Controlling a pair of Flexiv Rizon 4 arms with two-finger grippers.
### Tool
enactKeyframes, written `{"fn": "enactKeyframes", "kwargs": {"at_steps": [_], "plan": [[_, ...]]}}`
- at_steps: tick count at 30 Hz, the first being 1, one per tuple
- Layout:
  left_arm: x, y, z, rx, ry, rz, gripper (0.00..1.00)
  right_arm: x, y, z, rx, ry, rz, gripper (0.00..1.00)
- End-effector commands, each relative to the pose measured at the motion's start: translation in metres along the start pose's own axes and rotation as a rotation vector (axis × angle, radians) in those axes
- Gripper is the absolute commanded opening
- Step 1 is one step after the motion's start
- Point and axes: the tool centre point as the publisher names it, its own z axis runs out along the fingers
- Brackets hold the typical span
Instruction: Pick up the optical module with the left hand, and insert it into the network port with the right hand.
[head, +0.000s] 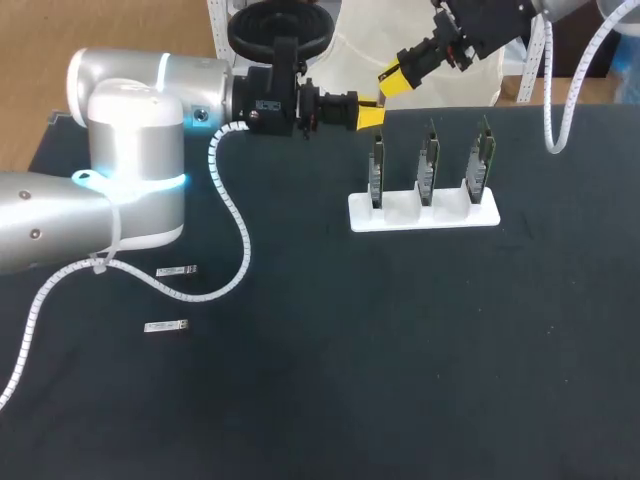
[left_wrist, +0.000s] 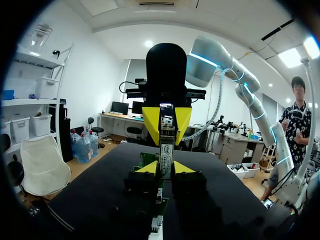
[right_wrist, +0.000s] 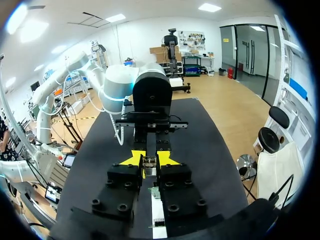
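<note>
The optical module (left_wrist: 165, 150), a slim metal bar, is held in the air above the back of the table, above the white rack (head: 423, 212) of three upright network port boards (head: 428, 165). My left gripper (head: 370, 115) (left_wrist: 166, 168) is shut on one end. My right gripper (head: 393, 82) (left_wrist: 167, 122) comes from the far right, faces the left one, and has its yellow tips closed on the other end. In the right wrist view the module (right_wrist: 148, 170) sits between the right gripper's (right_wrist: 149, 160) tips, with the left gripper (right_wrist: 151, 142) straight ahead.
Two more optical modules (head: 176, 271) (head: 165, 326) lie flat on the dark table (head: 400, 350) at the left, beside my left arm's white cable (head: 235, 225). The rack (left_wrist: 156, 227) (right_wrist: 157, 215) lies directly beneath both grippers.
</note>
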Motion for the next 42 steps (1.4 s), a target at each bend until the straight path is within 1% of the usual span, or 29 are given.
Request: {"fn": "enactKeyframes", "kwargs": {"at_steps": [1, 8, 11, 14, 17, 25, 27, 32, 37, 39, 42], "plan": [[-0.001, 0.002, 0.000, -0.006, -0.002, 0.001, 1.00, 0.002, 0.008, 0.001, 0.008, -0.003, -0.001, 0.00], [-0.001, 0.002, 0.000, -0.006, -0.002, 0.001, 1.00, 0.003, 0.009, 0.001, 0.014, -0.006, 0.004, 0.00], [-0.002, 0.001, -0.004, -0.013, 0.023, 0.029, 1.00, 0.003, 0.009, 0.001, 0.015, -0.007, 0.004, 0.00], [-0.002, -0.001, -0.008, -0.030, 0.080, 0.065, 1.00, 0.004, 0.009, 0.001, 0.016, -0.006, 0.004, 0.00], [0.001, -0.002, -0.013, -0.037, 0.130, 0.079, 1.00, 0.004, 0.009, 0.001, 0.015, -0.004, 0.003, 0.00], [0.018, -0.005, -0.024, -0.049, 0.262, 0.097, 1.00, 0.004, 0.010, 0.002, 0.013, -0.005, -0.001, 0.00], [0.022, -0.005, -0.028, -0.053, 0.272, 0.089, 1.00, 0.004, 0.010, 0.002, 0.013, -0.004, -0.001, 0.00], [0.034, -0.005, -0.032, -0.066, 0.343, 0.091, 1.00, 0.004, 0.011, 0.001, 0.016, -0.004, 0.000, 0.00], [0.042, -0.004, -0.029, -0.067, 0.406, 0.110, 1.00, 0.004, 0.012, 0.001, 0.019, -0.003, 0.001, 0.00], [0.043, -0.004, -0.027, -0.059, 0.422, 0.117, 1.00, 0.004, 0.012, 0.000, 0.020, -0.003, 0.001, 0.00], [0.045, -0.005, -0.023, -0.049, 0.426, 0.117, 1.00, 0.004, 0.012, 0.000, 0.021, -0.002, -0.001, 0.00]]}}
